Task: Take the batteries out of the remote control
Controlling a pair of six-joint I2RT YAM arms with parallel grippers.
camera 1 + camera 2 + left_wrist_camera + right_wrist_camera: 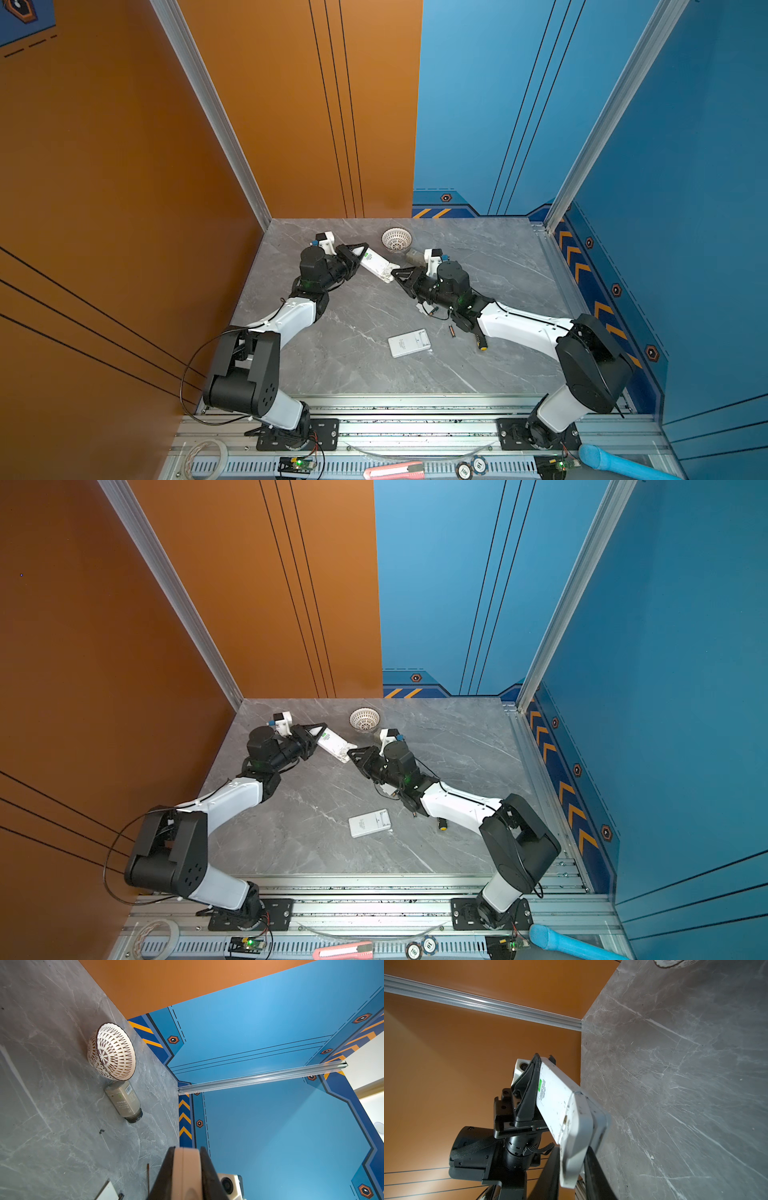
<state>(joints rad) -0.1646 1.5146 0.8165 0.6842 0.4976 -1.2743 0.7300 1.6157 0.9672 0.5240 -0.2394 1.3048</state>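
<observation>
Boxed in: orange wall [124,166] on L and far-L, blue wall [623,124] on far-R and R, alu rail [415,405] along near edge w/ both arm bases bolted on. Inside, grey marble table [498,257]: widest bare stretch at far R, smaller one at centre betw. the two arms, far middle crowded. At centre-far, white remote control [376,264], green-label face up in both top views, spanning from one tool to the other. L end pinched in left gripper [188,1151], set narrow, black fingers flat against both faces in L wrist view. R end sitting in right gripper [572,1151], also narrow, fingers hugging both faces of the end piece. Near centre, flat on marble, white slab [409,343], clear of both arms. Far side: patterned bowl [112,1051] just behind remote control, beige pepper jar [123,1101] on its side just beside bowl. Partly under right arm [519,328], black-handled screwdriver [481,341], yellow end toward near edge. Just L of that, loose on table, one black-and-orange battery [451,331]: on near side of right gripper, well apart from its tips, farther still from left gripper. Cannot tell whether any battery sits inside remote control.
</observation>
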